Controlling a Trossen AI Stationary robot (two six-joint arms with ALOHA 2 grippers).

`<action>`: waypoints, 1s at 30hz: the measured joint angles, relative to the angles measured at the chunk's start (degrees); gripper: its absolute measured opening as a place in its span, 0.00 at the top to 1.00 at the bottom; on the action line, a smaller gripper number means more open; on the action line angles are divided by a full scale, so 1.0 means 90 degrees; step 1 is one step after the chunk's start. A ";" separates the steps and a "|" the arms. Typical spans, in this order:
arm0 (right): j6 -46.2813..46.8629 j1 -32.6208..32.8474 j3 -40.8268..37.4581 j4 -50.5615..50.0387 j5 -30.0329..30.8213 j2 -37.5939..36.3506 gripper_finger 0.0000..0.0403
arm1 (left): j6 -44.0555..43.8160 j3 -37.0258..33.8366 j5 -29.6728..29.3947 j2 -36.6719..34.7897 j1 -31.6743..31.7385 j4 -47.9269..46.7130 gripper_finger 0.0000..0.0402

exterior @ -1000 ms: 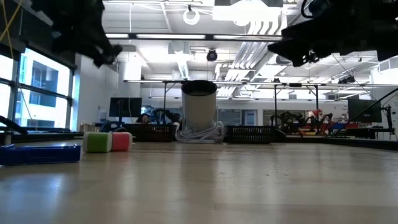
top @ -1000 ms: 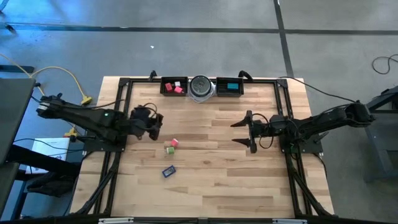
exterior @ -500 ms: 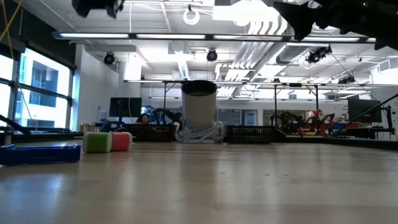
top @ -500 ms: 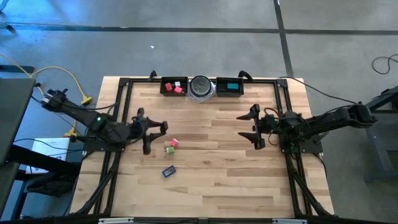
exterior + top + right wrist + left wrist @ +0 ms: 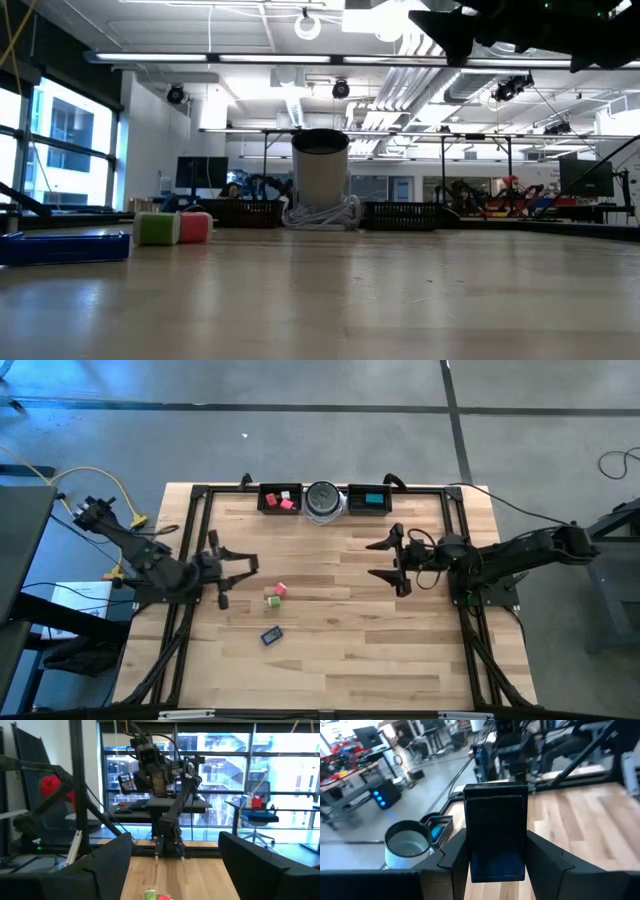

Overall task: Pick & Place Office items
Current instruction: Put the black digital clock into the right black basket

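Observation:
My left gripper (image 5: pixel 245 562) hovers over the table's left side, shut on a black bar (image 5: pixel 495 820) that fills the gap between its fingers. To its right, a green cube (image 5: pixel 271 600) and a pink-red block (image 5: pixel 281 589) sit side by side on the wood, with a blue flat piece (image 5: pixel 271 634) nearer the front. They show as the green cube (image 5: pixel 157 228), red block (image 5: pixel 196 227) and blue piece (image 5: pixel 62 247) in the low view. My right gripper (image 5: pixel 380 560) is open and empty, raised over the table's right half. My left gripper pinches the black bar's lower part (image 5: pixel 495 860) between its two fingers (image 5: pixel 455 860). The bar stands upright, crosswise between the fingertips. It is lifted clear of the table, and the fingers point roughly level toward the table's right and far side.
Two black trays stand at the far edge: the left tray (image 5: pixel 266 498) holds red, white and pink pieces, the right tray (image 5: pixel 352 499) a teal block. A round silver-grey container (image 5: pixel 323 500) stands between them. Bare wood lies in the middle and at the near edge.
My left gripper has risen out of the low view and drawn back toward the table's left, tipping from pointing down to nearly level. My right gripper has also risen, swinging right and then back left. The pieces on the table have not moved.

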 joint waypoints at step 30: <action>0.0728 -0.0794 0.0010 0.0099 -0.0274 0.0953 0.29 | 0.0048 -0.2504 0.2578 -0.2131 0.1255 0.1308 0.64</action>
